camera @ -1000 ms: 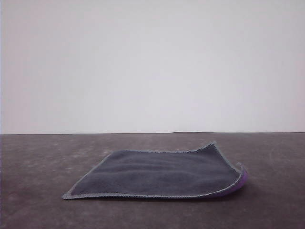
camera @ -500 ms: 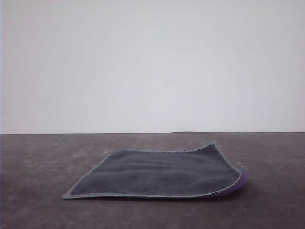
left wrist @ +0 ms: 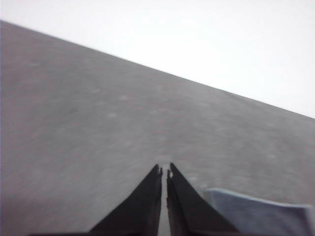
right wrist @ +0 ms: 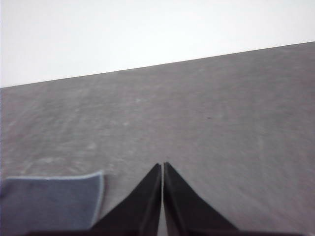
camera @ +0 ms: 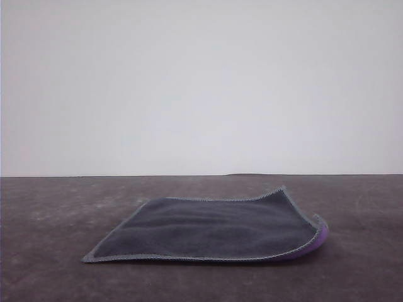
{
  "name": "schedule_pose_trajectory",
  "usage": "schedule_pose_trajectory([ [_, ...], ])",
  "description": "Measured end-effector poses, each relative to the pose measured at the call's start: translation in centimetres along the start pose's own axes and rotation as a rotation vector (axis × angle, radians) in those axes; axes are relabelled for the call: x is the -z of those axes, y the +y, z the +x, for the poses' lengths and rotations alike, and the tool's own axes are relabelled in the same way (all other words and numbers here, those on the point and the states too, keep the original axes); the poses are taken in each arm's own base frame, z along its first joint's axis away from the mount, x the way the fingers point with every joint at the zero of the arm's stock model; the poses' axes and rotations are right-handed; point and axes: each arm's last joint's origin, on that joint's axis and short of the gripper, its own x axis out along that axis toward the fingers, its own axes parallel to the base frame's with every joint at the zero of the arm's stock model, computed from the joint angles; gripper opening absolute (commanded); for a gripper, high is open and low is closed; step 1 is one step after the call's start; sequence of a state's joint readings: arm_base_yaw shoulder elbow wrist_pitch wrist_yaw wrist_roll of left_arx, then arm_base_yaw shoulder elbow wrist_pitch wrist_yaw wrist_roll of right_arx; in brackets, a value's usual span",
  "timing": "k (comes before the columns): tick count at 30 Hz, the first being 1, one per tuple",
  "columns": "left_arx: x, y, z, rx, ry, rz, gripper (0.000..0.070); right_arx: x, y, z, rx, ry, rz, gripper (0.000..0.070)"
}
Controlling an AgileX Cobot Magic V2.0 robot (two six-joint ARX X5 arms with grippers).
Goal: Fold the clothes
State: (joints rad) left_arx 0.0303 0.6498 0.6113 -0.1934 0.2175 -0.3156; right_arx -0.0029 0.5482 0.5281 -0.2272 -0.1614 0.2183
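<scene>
Left gripper point(left wrist: 164, 172) closed, right gripper point(right wrist: 162, 166) closed, cloth point(camera: 208, 229) grey-side-up.

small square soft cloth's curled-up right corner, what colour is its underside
Bright purple, under the dark grey top face of the small square soft cloth; clearest in the front view.

The cloth point(camera: 208, 229) lies spread on the bench point(camera: 50, 207), dark grey face up. Grey stitching edges it. Its near right corner curls up, showing purple underneath.

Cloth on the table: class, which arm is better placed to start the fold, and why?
Probably the right. The cloth's right corner curls up, purple underside showing. Right gripper and left gripper are both shut beside it.
</scene>
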Motion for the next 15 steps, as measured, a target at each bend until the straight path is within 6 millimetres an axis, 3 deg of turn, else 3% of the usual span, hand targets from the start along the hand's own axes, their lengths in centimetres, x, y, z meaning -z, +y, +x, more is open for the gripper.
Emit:
schedule_pose_trajectory([
  [3, -2.4, -0.6, 2.2, 0.083, 0.06, -0.008, 0.0016, -2.1, 0.4, 1.9, -0.061, 0.06, 0.008, 0.0],
  [7, -4.0, -0.9, 5.9, 0.173, 0.161, -0.023, 0.0016, -3.6, 0.5, 5.2, -0.157, 0.169, 0.033, 0.0],
  [11, -4.2, -1.0, 9.8, 0.239, 0.266, -0.042, 0.0016, -4.2, 0.4, 8.8, -0.249, 0.271, 0.063, 0.0],
  [15, -3.2, -1.1, 13.3, 0.267, 0.362, -0.032, 0.0016, -3.6, 0.0, 12.1, -0.307, 0.358, 0.089, 0.0],
])
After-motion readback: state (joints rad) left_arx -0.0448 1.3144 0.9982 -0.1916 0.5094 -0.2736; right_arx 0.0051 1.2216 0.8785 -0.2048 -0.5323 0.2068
